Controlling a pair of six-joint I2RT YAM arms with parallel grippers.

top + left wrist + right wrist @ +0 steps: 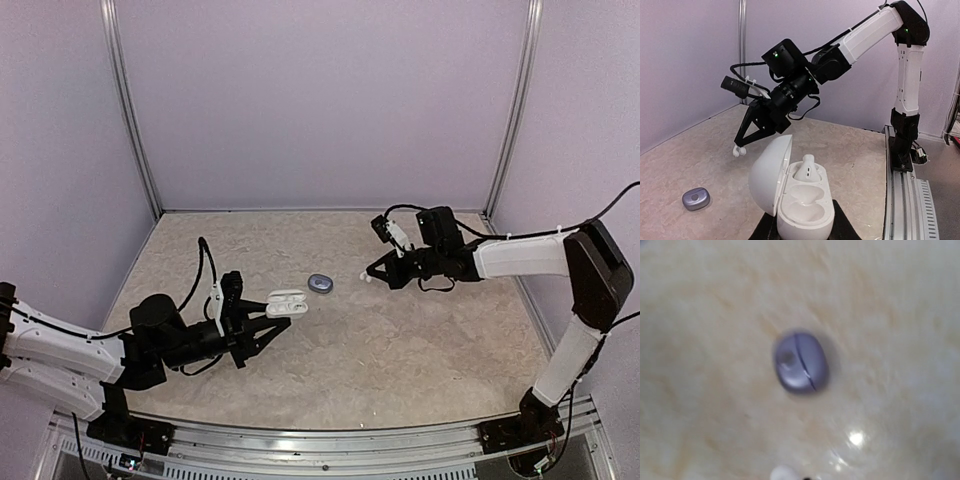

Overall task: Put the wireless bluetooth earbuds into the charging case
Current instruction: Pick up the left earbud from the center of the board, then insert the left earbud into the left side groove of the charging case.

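The white charging case (pixel 802 210) stands open with its lid (pixel 770 172) swung left. My left gripper (pixel 805 229) is shut on its base, a dark finger on each side. One cream-white earbud (pixel 807 169) sits in the far slot, and the near slot (pixel 805 207) is empty. In the top view the case (pixel 287 302) is held left of centre above the table. My right gripper (pixel 372 274) hovers above the table, shut on a second white earbud (pixel 740 151), whose edge (pixel 784 473) shows at the bottom of the blurred right wrist view.
A closed grey-purple pebble-shaped case (pixel 321 284) lies on the table between the two grippers, and it also shows below the right wrist (pixel 801 361). Lilac walls enclose the marbled table (pixel 400 350). The metal rail (pixel 910 200) runs along the near edge.
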